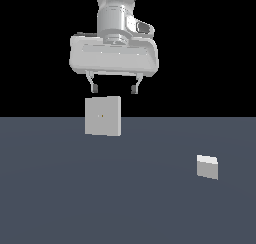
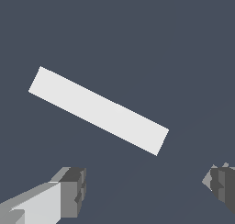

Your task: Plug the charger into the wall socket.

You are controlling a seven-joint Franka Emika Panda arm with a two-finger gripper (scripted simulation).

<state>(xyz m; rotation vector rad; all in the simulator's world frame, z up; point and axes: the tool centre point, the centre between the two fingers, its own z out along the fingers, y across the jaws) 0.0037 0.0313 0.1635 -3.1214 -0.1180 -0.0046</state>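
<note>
- The gripper [image 1: 113, 89] is seen hanging high in the exterior view, fingers pointed down and spread wide; nothing is held between them.
- The same is shown in the wrist view: the two fingertips [image 2: 73, 186] stand far apart with only bare floor [image 2: 137, 35] between.
- The socket [image 1: 102, 116] stands upright on the floor, almost directly beneath the gripper, its face with the small yellowish dot turned toward the exterior camera.
- In the wrist view the socket [image 2: 98, 109] is seen from above as a long thin white bar, lying askew to the line between the fingertips.
- The charger [image 1: 207, 167] rests on the floor well apart from the socket, toward the exterior view's right and nearer that camera. It is not seen in the wrist view.
- The relation that matters: the charger lies off to the exterior view's right of the gripper and well below it, so a sideways travel and a descent are judged to be needed before any grasp.
- The charger is untouched and the plugging not yet begun; the task is judged to be at its start.
- The charger's long axis cannot be told with confidence at this size; it appears slightly wider than tall.
</note>
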